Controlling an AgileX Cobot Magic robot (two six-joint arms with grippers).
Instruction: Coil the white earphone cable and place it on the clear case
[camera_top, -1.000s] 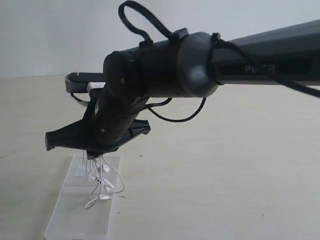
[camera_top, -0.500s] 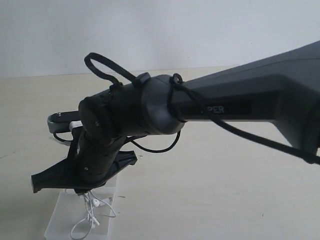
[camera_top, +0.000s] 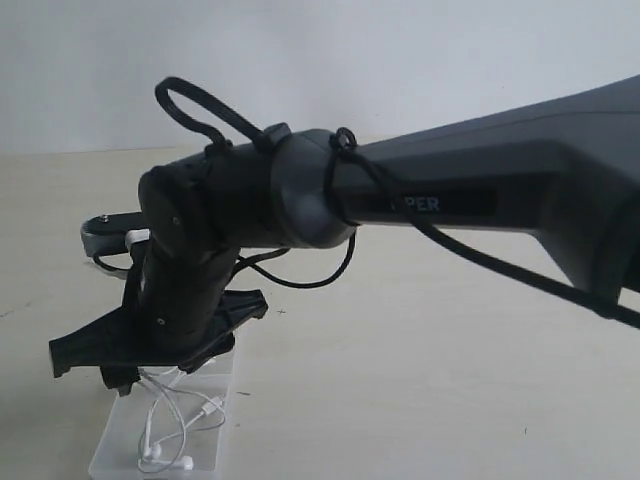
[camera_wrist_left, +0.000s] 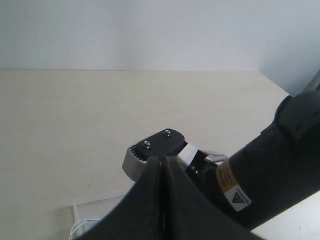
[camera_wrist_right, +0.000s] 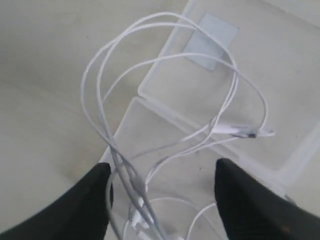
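Note:
The white earphone cable lies in loose loops on the clear case, its earbuds near the case's front end. My right gripper hangs just above it, reaching across to the left side. In the right wrist view the right gripper is open, its black fingertips wide apart, and a bundle of cable runs between them close to one finger. The clear case shows both halves and a white label. My left gripper is shut and empty, off to the side.
The right arm's black body and its looping black cable cover much of the exterior view. A grey bracket with screws on that arm sits just beyond the left fingertips. The case rests on a pale beige tabletop.
The right arm came down and to the left over the case. Its jaws opened, and the cable that hung bunched from them now lies spread on the case.

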